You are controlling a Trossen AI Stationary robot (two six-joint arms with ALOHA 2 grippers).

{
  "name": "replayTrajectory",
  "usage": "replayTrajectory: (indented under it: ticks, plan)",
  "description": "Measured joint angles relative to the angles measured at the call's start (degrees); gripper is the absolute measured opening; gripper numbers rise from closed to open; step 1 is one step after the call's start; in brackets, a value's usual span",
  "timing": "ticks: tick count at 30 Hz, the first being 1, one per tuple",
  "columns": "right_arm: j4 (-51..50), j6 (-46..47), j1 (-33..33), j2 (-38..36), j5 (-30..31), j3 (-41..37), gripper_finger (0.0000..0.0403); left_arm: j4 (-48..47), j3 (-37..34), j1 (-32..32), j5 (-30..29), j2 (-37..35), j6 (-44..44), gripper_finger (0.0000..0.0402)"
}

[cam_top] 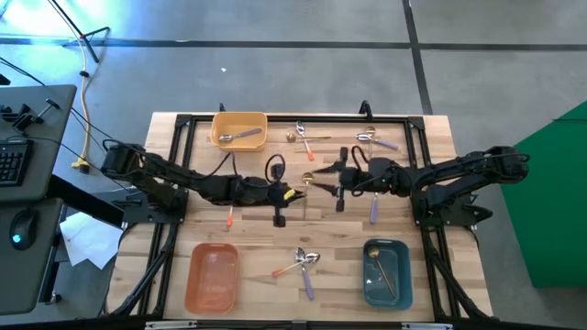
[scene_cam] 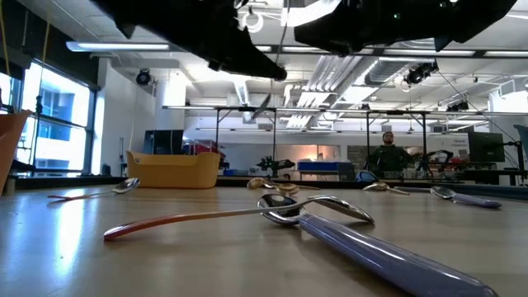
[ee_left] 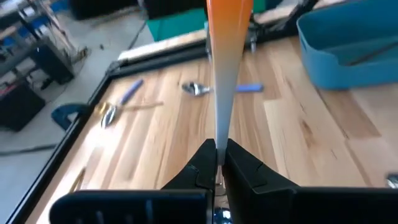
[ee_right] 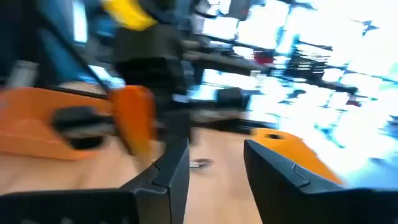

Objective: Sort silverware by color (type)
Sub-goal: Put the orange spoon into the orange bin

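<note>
At the near edge of the table (cam_top: 431, 128), between the orange bin (cam_top: 213, 277) and the blue bin (cam_top: 386, 272), two spoons lie crossed and touching: one with an orange handle (scene_cam: 177, 221) and one with a lavender handle (scene_cam: 379, 252). The blue bin holds gold cutlery (cam_top: 381, 273); I cannot tell how many pieces. The orange bin looks bare inside.

In the middle, the two arms meet above the wood. The left gripper (ee_left: 217, 165) has its fingers pressed together on the silver stem of an orange-handled spoon (ee_left: 225, 68), which points away from it, off the table. The right gripper (ee_right: 214, 149) is just beside it, with its fingers apart and nothing between them. Below the arms, another orange handle (cam_top: 229, 217) lies on the left, and a lavender spoon (cam_top: 373, 209) on the right.

At the far edge stands the yellow bin (cam_top: 240, 117) with one spoon (cam_top: 242, 137) inside. Right of it lie a gold and an orange-handled spoon (cam_top: 304, 136) together, then another lavender spoon (cam_top: 378, 140) near the far right corner.

A black frame (cam_top: 174, 165) runs around the table. The widest free wood is on the left side between the orange and yellow bins, and on the right side above the blue bin.

Count: three bins, four orange handles, three lavender handles outside the bins.
</note>
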Motion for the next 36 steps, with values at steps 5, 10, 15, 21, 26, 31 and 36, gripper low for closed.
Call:
replayTrajectory:
  ticks: [5, 10, 15, 21, 26, 31, 36]
  plan:
    - [-3.9, -4.1, 0.0, -2.9, 9.4, 0.0, 0.0129, -16.5, 1.2, -3.0, -5.1, -7.2, -5.9, 0.0004]
    - [-9.5, -3.0, 0.0, -5.8, 14.0, 0.0, 0.0102, -30.8, 2.4, -8.5, -10.0, -13.5, -16.0, 0.0004]
    - [-14.2, -3.0, 0.0, -7.2, 16.5, 0.0, 0.0059, -43.6, 2.5, -14.3, -9.6, -17.5, -32.1, 0.0005]
    - [-20.3, -0.5, 0.0, -7.8, 19.3, 0.0, 0.0004, -57.3, 3.0, -22.4, -6.3, -18.7, -50.9, 0.0005]
    - [-25.2, 5.3, 0.8, -7.4, 20.0, 0.0, 0.0007, -65.6, 6.6, -28.9, -6.7, -17.0, -61.3, 0.0005]
    - [-25.4, 6.7, 3.0, -6.7, 21.8, -1.2, 0.0001, -69.5, 10.6, -33.9, -5.4, -13.7, -67.9, 0.0005]
    - [-26.5, 8.9, 5.0, -6.6, 23.4, -1.7, 0.0001, -73.8, 15.5, -36.2, -3.6, -7.5, -74.8, 0.0005]
